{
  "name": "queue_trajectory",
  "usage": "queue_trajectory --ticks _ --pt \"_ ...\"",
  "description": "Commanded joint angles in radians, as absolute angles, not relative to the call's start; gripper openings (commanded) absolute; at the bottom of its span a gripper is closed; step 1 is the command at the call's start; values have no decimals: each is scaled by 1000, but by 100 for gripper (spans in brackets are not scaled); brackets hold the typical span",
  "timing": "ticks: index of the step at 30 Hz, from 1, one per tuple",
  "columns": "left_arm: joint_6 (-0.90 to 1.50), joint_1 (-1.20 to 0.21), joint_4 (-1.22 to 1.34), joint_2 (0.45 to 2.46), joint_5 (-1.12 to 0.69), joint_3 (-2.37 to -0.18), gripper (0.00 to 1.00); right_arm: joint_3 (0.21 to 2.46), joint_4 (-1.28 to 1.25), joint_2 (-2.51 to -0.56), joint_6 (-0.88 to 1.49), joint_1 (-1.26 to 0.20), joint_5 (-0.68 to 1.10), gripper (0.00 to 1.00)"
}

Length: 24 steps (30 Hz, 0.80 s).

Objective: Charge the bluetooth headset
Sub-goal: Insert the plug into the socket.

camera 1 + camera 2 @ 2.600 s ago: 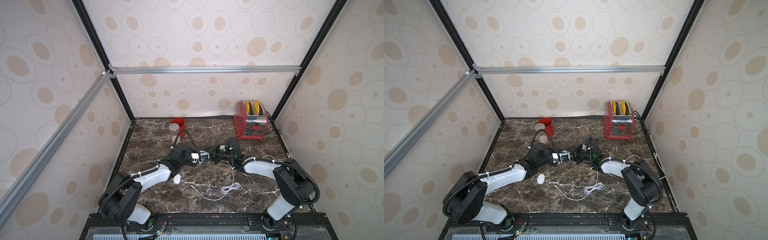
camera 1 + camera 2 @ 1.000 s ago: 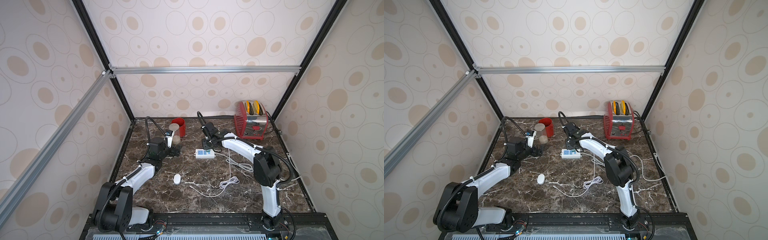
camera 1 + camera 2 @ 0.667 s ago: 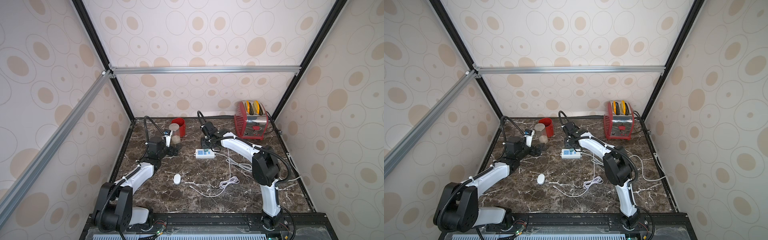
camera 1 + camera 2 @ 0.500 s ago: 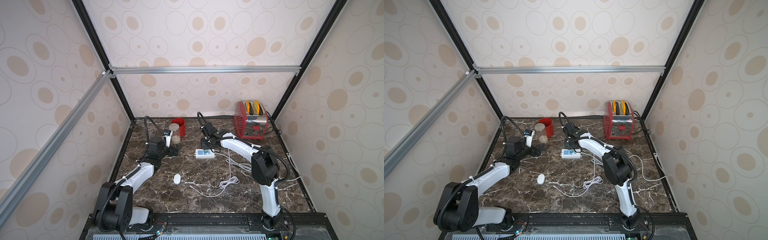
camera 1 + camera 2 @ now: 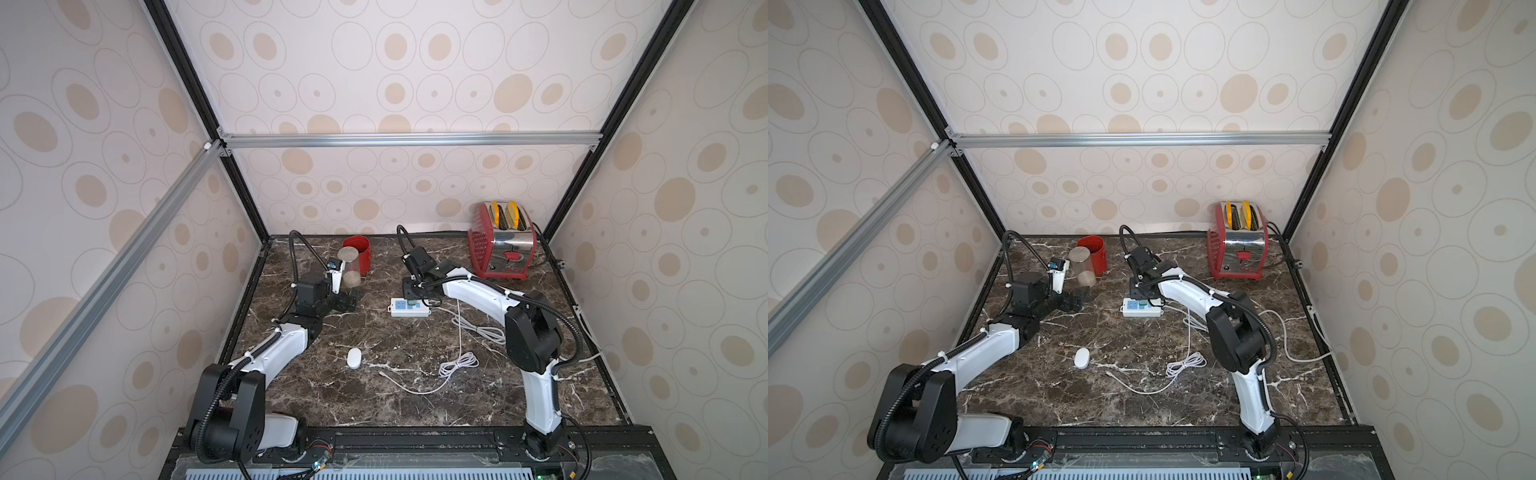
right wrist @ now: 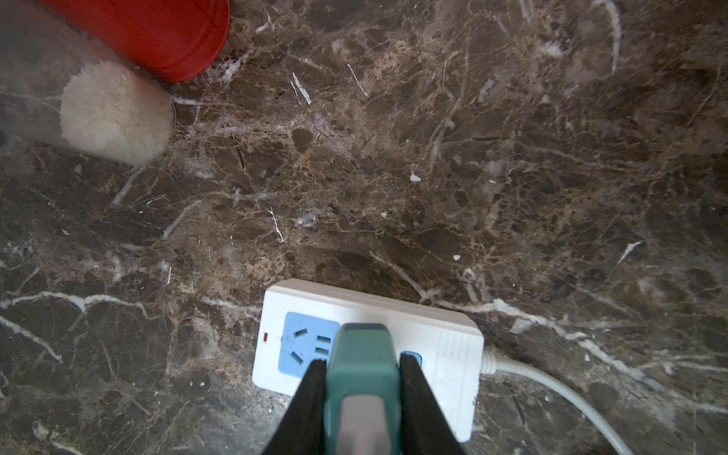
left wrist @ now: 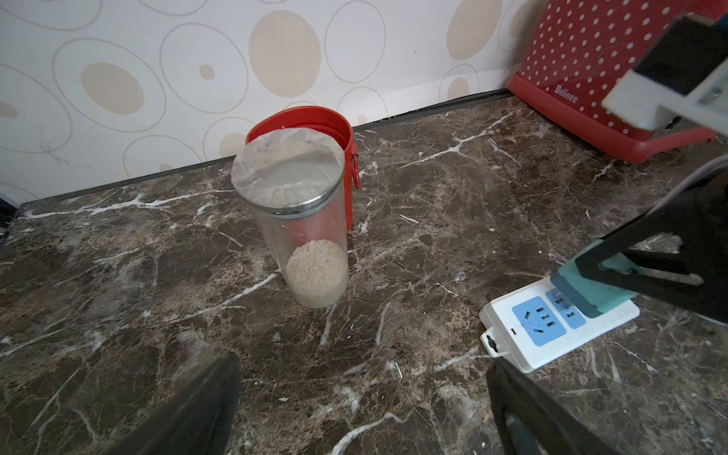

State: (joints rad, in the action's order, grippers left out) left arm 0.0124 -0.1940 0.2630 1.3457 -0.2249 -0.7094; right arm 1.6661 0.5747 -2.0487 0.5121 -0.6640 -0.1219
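The marble table [image 5: 415, 399] carries everything, and the power strip [image 6: 441, 338] lying near its middle is the handiest marker. Behind the strip and off to the robot's right stands the red toaster [image 5: 500, 245]. Behind the strip to the left are a red canister [image 7: 311, 130] and, touching it, a clear jar [image 7: 299, 236] with rice at the bottom (neither has any part in this job).

The left gripper [image 7: 362, 409] hangs left of the strip, facing the jar, with its jaws spread wide and nothing between them. The right gripper [image 6: 362, 360] is directly above the strip, its jaws clamped on the teal charger plug [image 7: 591, 291], which sits on the strip's second socket. Whether the pins are fully home I cannot tell.

A thin white cable [image 5: 457, 368] lies coiled in front of the strip, towards the robot. Its free end [image 5: 380, 372] rests on the marble near the bluetooth headset [image 5: 354, 358], which lies in front of the strip and a little left, well apart from it and from both grippers.

So I judge the mains end nearly done. What is left is joining the cable end to the headset.
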Motion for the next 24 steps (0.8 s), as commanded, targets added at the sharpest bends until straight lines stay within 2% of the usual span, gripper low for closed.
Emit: queue_trajectory --ticks 1,24 --pt "20 -186 258 1345 -219 -749 99 1637 619 -2016 520 -672 -115 0" --pt "17 -186 247 1347 -222 -754 99 1618 609 -1998 521 -675 -83 0"
